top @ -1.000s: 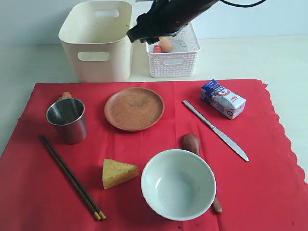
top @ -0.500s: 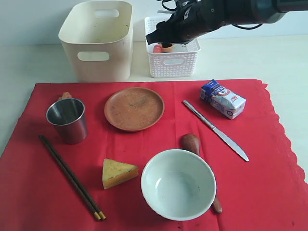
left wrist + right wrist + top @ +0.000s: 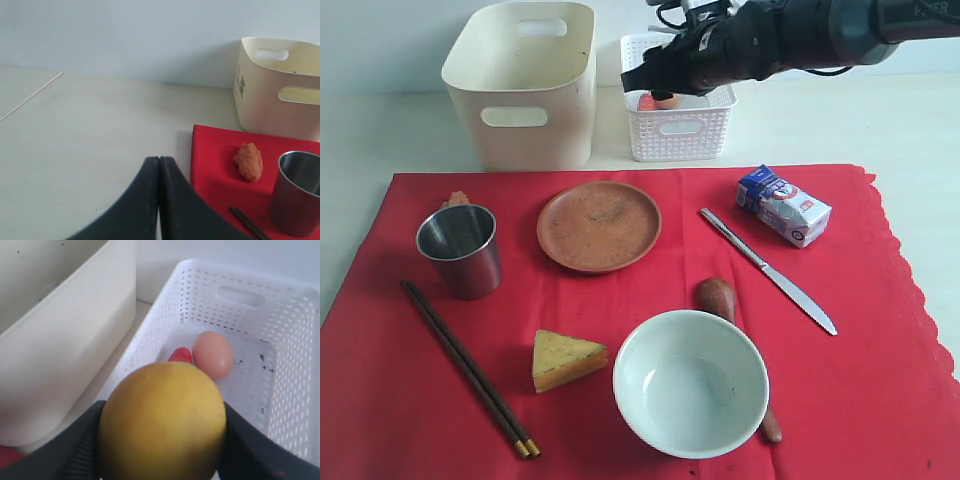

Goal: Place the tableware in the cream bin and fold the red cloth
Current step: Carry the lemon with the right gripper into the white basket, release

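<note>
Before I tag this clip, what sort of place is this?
Likely a staged tabletop test setup: pale table, red cloth laid with a bowl and plate, cream bin, white basket.

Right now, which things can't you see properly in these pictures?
Spoon: exterior view, handle mostly hidden by the bowl.
Orange food piece: exterior view, mostly behind the steel cup.
Red item in the white basket: right wrist view, partly covered by the lemon, unidentifiable.
Left tool: outside the exterior view.
</note>
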Controlling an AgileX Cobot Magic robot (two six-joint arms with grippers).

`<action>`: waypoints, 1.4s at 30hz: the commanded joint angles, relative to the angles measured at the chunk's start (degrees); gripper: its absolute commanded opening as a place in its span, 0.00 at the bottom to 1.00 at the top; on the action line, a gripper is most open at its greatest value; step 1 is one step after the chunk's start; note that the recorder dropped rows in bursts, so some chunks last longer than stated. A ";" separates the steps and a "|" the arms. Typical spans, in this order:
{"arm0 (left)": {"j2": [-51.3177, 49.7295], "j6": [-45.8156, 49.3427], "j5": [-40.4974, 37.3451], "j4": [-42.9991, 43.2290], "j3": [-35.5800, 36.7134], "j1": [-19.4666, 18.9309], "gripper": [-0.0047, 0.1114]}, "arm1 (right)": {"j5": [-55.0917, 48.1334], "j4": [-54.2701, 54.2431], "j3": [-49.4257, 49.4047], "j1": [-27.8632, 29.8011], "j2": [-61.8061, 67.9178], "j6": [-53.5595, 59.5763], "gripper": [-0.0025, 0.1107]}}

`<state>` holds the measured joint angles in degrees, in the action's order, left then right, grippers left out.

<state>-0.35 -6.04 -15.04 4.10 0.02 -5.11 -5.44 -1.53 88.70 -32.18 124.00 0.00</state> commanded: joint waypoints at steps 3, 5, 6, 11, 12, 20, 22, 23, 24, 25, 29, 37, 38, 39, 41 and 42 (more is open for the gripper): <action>0.35 0.04 0.26 -0.17 -0.02 -0.23 0.05 | 2.26 0.23 0.33 0.67 0.80 0.00 0.02; 0.35 0.04 0.26 -0.17 -0.02 -0.23 0.05 | 2.26 0.23 0.33 1.14 0.80 0.00 0.02; 0.35 -0.10 0.26 -0.17 -0.02 -0.23 0.05 | 2.38 0.23 0.33 1.16 0.80 0.00 0.02; 0.35 -0.10 0.26 -0.17 -0.02 -0.23 0.05 | 4.14 0.23 0.33 1.16 0.80 0.00 0.09; 0.35 -0.10 0.26 -0.17 -0.02 -0.23 0.05 | 4.31 0.23 0.33 1.16 0.82 0.00 0.12; 0.35 -0.10 0.26 -0.17 -0.02 -0.23 0.05 | 10.13 0.23 0.33 1.16 0.82 0.00 0.59; 0.35 -0.10 0.26 -0.17 -0.02 -0.23 0.05 | 11.70 0.23 0.33 1.26 0.82 0.00 0.63; 0.35 -0.10 0.26 -0.17 -0.02 -0.23 0.05 | 12.46 0.23 0.33 1.26 0.82 0.00 0.65; 0.35 -0.10 0.26 -0.17 -0.02 -0.23 0.05 | 12.83 0.23 0.33 1.26 0.82 0.00 0.66; 0.35 -0.10 0.26 -0.17 -0.02 -0.23 0.05 | 12.84 0.23 0.33 1.26 0.82 0.00 0.67; 0.35 -0.10 0.26 -0.17 -0.02 -0.23 0.05 | 12.11 0.11 0.33 1.26 0.82 0.00 0.67; 0.35 -0.10 0.26 -0.17 -0.02 -0.23 0.05 | 3.67 -0.01 0.33 1.26 -3.34 0.00 0.67; 0.35 -0.10 0.26 -0.17 -0.02 -0.23 0.05 | 2.65 -0.01 0.33 1.26 -4.26 0.00 0.67; 0.35 -0.10 0.26 -0.17 -0.02 -0.23 0.05 | 1.25 -0.01 0.33 1.26 -5.28 0.00 0.67; 0.35 -0.10 0.26 -0.17 -0.02 -0.23 0.05 | -1.77 -0.01 0.33 1.26 -7.13 0.00 0.67; 0.35 -0.10 0.26 -0.17 -0.02 -0.23 0.05 | -3.31 -0.01 0.33 1.26 -8.17 0.00 0.67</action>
<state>-0.35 -6.04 -15.04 4.10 0.02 -5.11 -5.16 -1.53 88.70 -31.19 118.90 0.00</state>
